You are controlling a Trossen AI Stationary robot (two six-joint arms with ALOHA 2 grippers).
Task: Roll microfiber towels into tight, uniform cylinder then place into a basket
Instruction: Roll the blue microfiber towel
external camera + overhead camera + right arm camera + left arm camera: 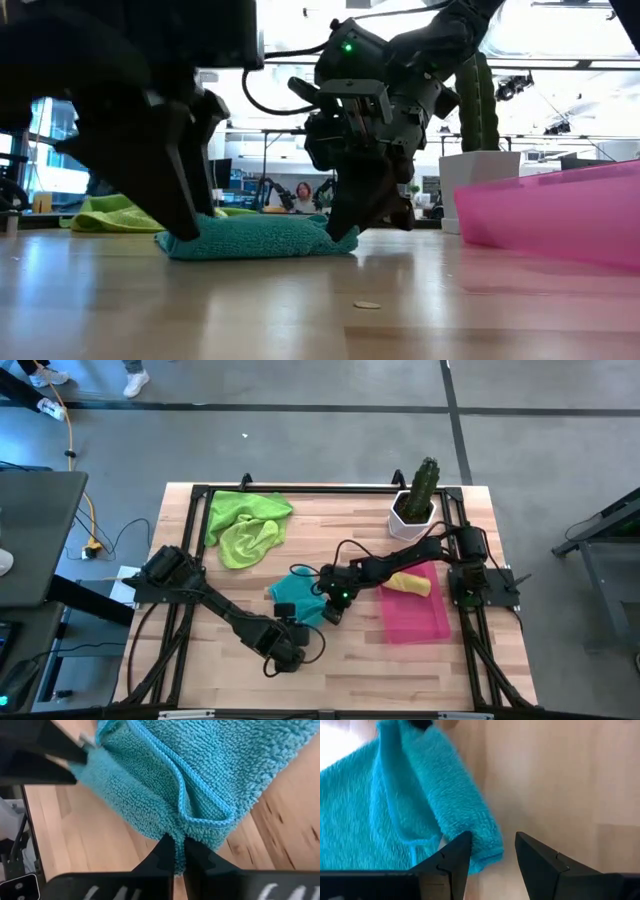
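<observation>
Currently the teal towel (296, 600) lies mid-table, left of the basket (415, 622); the right gripper (179, 851) pinches its edge, the left gripper (490, 851) stands apart astride a corner, so rolling should proceed evenly, keeping edges aligned.

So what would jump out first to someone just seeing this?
Both arms meet mid-table over the teal towel: the right gripper is shut on its edge, the left gripper open at a rolled end. To the right, a rolled yellow towel lies in the pink basket; two lime green towels sit crumpled at the far left.
</observation>
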